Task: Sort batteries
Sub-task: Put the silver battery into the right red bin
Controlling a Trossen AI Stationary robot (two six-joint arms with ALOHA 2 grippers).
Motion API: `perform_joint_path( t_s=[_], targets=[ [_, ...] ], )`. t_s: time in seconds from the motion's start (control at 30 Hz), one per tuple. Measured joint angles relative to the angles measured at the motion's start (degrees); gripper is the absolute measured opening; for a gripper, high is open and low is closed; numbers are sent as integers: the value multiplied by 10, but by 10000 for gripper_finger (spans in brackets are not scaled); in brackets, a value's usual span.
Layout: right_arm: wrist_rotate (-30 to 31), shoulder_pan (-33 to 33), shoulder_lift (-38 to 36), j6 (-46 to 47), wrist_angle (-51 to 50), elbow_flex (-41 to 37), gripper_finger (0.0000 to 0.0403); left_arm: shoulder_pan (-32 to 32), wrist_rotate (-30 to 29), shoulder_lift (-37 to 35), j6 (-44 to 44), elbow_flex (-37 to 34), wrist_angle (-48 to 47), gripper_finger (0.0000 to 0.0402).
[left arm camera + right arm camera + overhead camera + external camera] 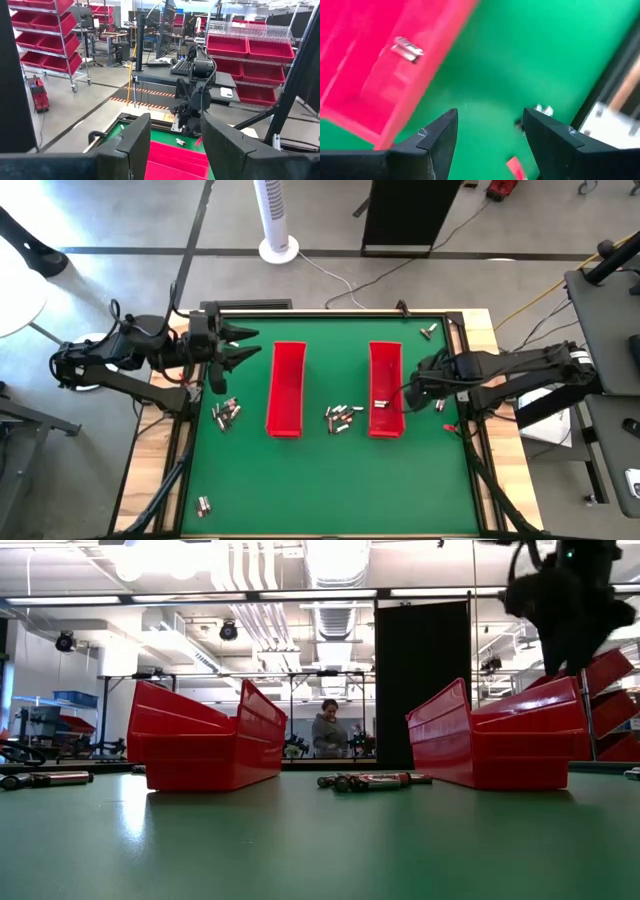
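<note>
Two long red trays (286, 388) (385, 388) lie side by side on the green mat. Small silvery batteries lie in loose groups: one left of the left tray (225, 413), one between the trays (342, 417) (375, 780). Two batteries lie inside the right tray. My right gripper (490, 120) (415, 387) hangs open above the mat just right of the right tray, pointing steeply down, nothing between its fingers. My left gripper (250, 345) (175, 150) is held high at the table's left side, level, open and empty.
Stray batteries lie near the front left corner (203, 504), the far right corner (428, 330), and on the mat right of the right tray (543, 110). A small red item (515, 167) lies there too. A raised frame (470, 360) edges the mat.
</note>
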Motion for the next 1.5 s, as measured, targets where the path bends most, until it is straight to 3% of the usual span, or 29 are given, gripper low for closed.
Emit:
perform_joint_path(
  t_s=[0.4, 0.63, 0.77, 0.9, 1.0, 1.2, 1.5],
  targets=[
    [1, -125, 62, -289, -82, 119, 221, 0, 26, -2, -45, 10, -3, 155],
    [0, -173, 111, -505, -104, 166, 242, 0, 61, 1, -44, 69, -86, 155],
    [-3, -209, 134, -495, -96, 143, 253, -4, 86, -1, -45, 82, -119, 155],
    [-26, -236, 144, -520, -65, 105, 266, -5, 133, -1, -33, 68, -94, 155],
    [-41, -248, 152, -522, -75, 90, 278, -5, 131, 6, -27, 59, -80, 155],
    [-121, -307, 156, -439, -107, 79, 310, -4, 97, 18, -25, 39, -43, 155],
    [-115, -337, 177, -536, -144, 82, 324, -5, 96, 40, -32, 24, -40, 155]
  ],
)
